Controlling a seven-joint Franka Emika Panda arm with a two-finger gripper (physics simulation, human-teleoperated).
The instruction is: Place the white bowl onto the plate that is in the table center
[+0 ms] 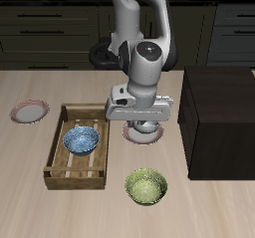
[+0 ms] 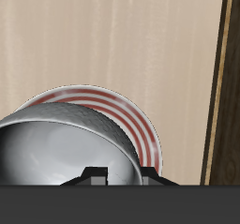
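While the arm is reaching down over the middle of the table (image 1: pixel 100 207), the exterior view is showing, from its left edge onward, a second plate (image 1: pixel 29 112) lying near the table's side edge, well apart from everything else. Next along, a wooden crate (image 1: pixel 77 147) is sitting flat on the tabletop, and a blue patterned bowl (image 1: pixel 82 139) is resting inside it. Nearer the table's front edge, just beside the crate's corner, a green speckled bowl (image 1: pixel 146 187) is standing on bare wood. Behind that bowl, the gripper (image 1: pixel 145 125) is hanging low over the plate (image 1: pixel 129 134), whose pinkish-red rim is peeking out from under the gripper body. Farther across, a dark cabinet block (image 1: pixel 221 120) is occupying the table's side.

From the wrist camera, the white bowl (image 2: pixel 66 148) is filling the near field, its greyish rounded wall sitting right under the gripper (image 2: pixel 117 175), and the plate (image 2: pixel 131 120) is showing its red-ringed rim curving out from beneath the bowl. The bowl is lying over the plate; whether it is touching cannot be told. The fingertips (image 2: pixel 94 172) are appearing as dark points at the bowl's rim, yet the pictures are not making clear whether the jaws are pinching the bowl or spread. A dark crate edge (image 2: pixel 222 87) is running alongside.
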